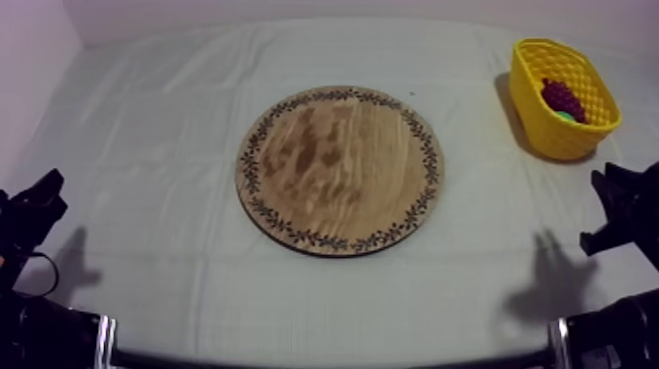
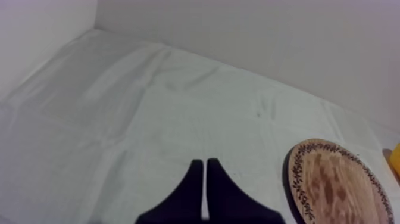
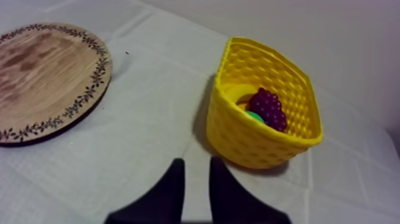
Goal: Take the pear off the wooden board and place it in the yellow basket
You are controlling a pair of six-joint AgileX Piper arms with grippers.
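Board [image 1: 338,169] central; basket [image 1: 545,128] behind-right of it, grapes [image 1: 561,97] inside.

The left hand [image 2: 204,162] is seen with its two black fingers laid together as a narrow wedge over the grey-white cloth [image 2: 149,107] of the worktop. The wooden board [image 2: 339,184] lies near it, and a sliver of the yellow basket [image 2: 391,162] is glimpsed beyond.

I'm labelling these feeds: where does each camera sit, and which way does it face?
Top: overhead, slanting down on the board; both arms low at its sides.
Left wrist: on the left arm, facing cloth and board; left jaws shut.
Right wrist: on the right arm, facing the basket; right jaws open.
All share the board.
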